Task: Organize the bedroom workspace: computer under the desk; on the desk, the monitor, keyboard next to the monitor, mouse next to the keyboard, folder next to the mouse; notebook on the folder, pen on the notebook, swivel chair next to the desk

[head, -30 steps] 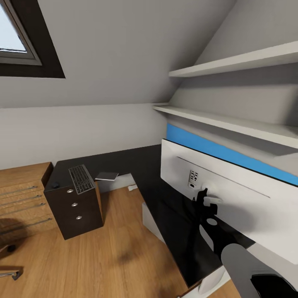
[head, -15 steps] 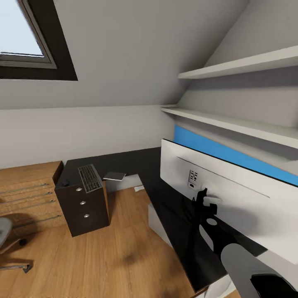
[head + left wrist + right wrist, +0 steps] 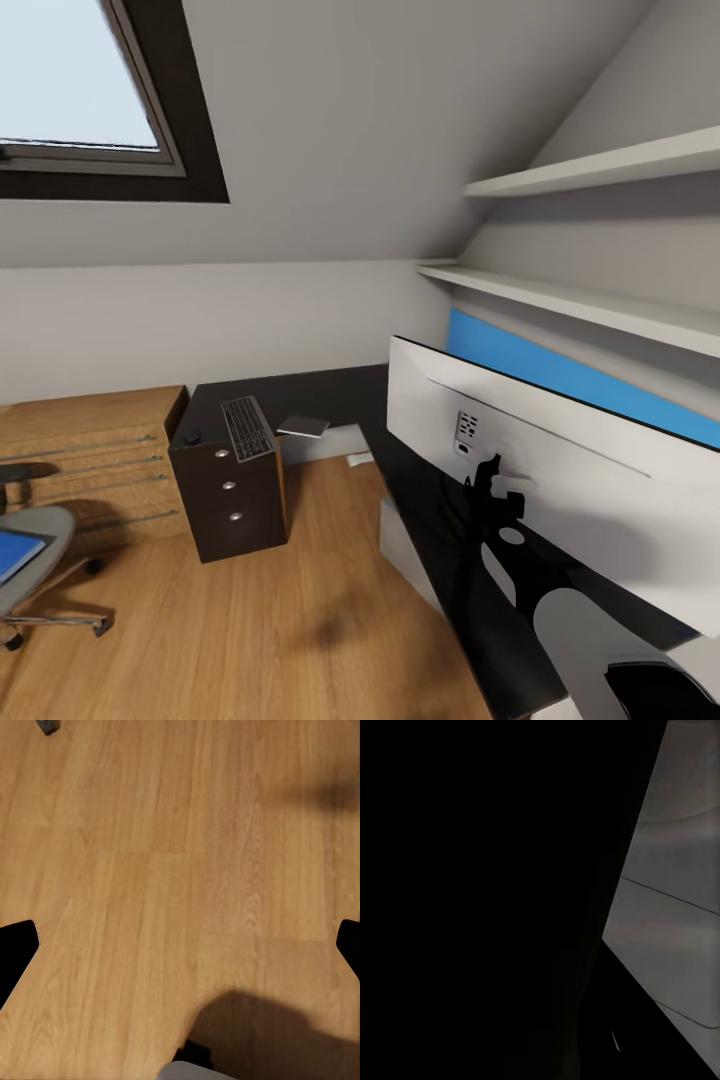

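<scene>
Head view: the monitor [image 3: 560, 470] was held above the counter [image 3: 420, 470], right gripper [image 3: 497, 487] fingers clamped on its stem. Left fingers were spread over floor. A tilted screen could be knocked against the counter.

The swivel chair [image 3: 35, 560] and folder [image 3: 15, 553] are cut off.
</scene>
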Controlling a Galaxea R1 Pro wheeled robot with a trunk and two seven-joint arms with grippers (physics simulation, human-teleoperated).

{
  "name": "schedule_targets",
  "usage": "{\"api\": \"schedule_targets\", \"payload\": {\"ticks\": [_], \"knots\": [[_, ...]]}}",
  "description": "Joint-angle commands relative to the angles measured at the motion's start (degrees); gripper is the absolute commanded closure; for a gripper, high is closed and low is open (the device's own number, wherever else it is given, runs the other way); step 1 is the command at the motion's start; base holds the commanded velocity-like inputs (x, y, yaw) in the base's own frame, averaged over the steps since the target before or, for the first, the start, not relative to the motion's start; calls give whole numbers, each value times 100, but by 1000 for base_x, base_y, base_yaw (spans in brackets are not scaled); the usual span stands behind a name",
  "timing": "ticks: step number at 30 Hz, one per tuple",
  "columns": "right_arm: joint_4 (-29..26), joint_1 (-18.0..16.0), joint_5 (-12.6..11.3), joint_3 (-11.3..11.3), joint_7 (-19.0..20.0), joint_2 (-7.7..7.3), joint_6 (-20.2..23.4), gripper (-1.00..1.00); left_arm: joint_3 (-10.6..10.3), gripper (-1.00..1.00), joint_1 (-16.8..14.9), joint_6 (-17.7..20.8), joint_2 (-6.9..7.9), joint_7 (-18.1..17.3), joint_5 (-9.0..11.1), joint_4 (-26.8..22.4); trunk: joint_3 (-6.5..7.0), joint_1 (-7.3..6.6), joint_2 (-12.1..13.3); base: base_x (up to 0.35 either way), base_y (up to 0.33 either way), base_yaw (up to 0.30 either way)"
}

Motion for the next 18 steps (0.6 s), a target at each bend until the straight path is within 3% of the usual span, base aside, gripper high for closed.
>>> {"api": "schedule_targets", "payload": {"ticks": [1,18], "knots": [[-7,-10,-4,41,-24,-3,-23,100,10,-100,-5,-28,-4,-11,47,4,-2,1,-8,0,0,194],[-7,-10,-3,43,77,-3,-22,100,10,-100,-5,-34,-4,-11,38,4,102,1,-8,0,0,194]]}}
